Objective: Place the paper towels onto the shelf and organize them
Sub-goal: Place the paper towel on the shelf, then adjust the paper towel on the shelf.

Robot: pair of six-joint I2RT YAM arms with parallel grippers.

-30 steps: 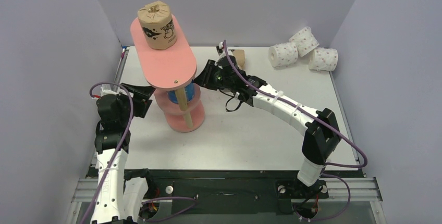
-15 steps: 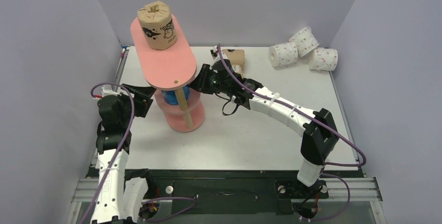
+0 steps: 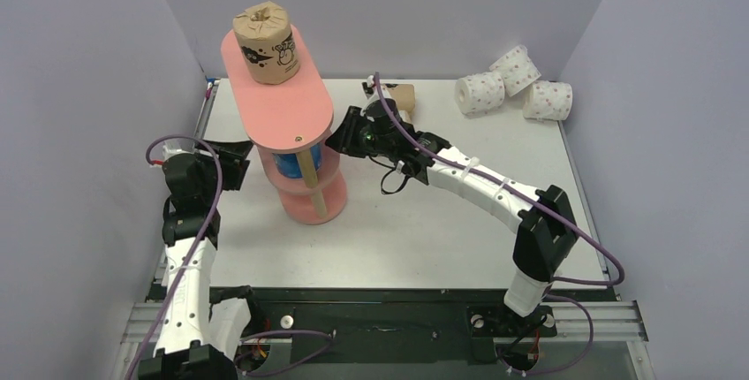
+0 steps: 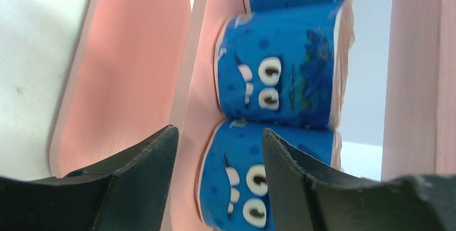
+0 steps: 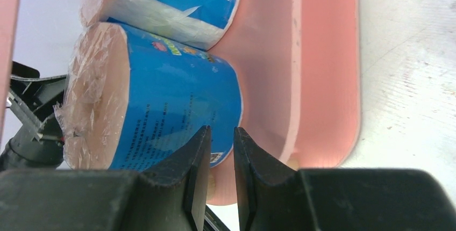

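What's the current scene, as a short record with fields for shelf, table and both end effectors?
Top tier: one brown roll on the shelf
Middle tier: three blue rolls
Table: three white dotted rolls, a second brown roll
Left end effector: open, facing the blue rolls
Right end effector: nearly shut, empty

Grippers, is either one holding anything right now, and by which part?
Neither holds anything. The left gripper is open, facing the blue rolls; the right gripper is almost shut, with nothing in it.
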